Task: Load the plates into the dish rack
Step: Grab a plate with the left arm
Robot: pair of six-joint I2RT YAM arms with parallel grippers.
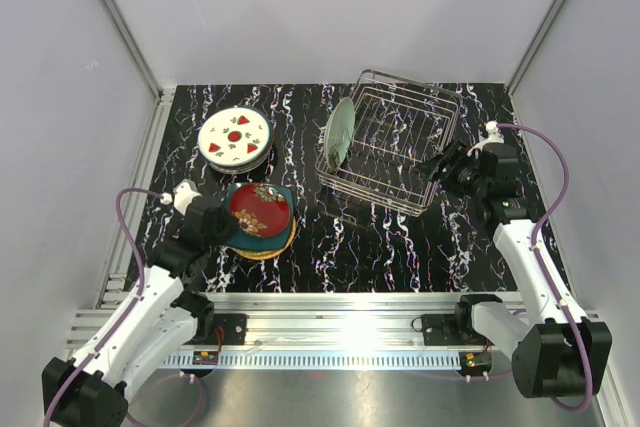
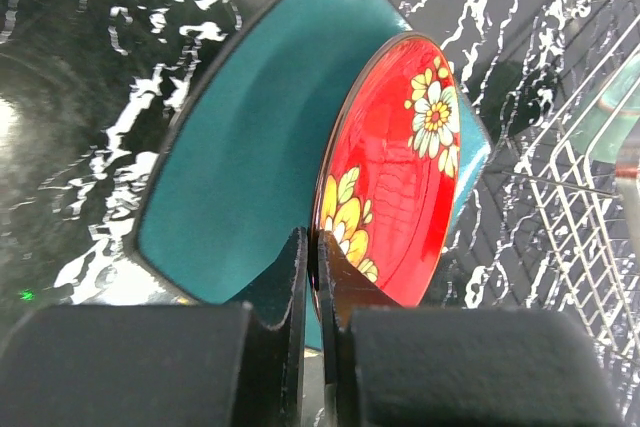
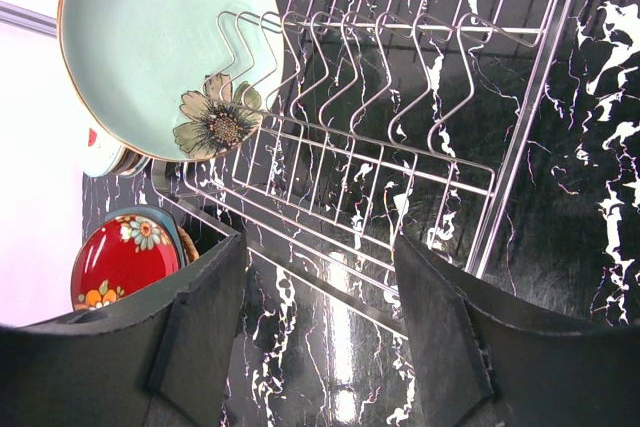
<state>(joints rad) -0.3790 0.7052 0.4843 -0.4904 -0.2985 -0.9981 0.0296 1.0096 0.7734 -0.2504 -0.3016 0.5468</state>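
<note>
The left gripper [image 2: 312, 259] is pinching the red plate [image 2: 395, 167] by its rim, the plate tilted above the dark teal plate [image 2: 250, 147]. The right gripper [image 3: 320, 277] is gaping wide, empty, beside the dish rack [image 1: 372, 195].

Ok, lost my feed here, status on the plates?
Left gripper shut on red plate rim. Right gripper open beside rack. Green plate racked. Nothing blocking.

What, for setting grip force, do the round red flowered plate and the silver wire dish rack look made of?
Round red flowered plate: probably glazed ceramic, though glossy melamine cannot be ruled out; smooth shiny face with bright highlights and a printed flower pattern.
Silver wire dish rack: thin metal wire, chromed or polished by the look; the bars gleam and reflect light.
</note>
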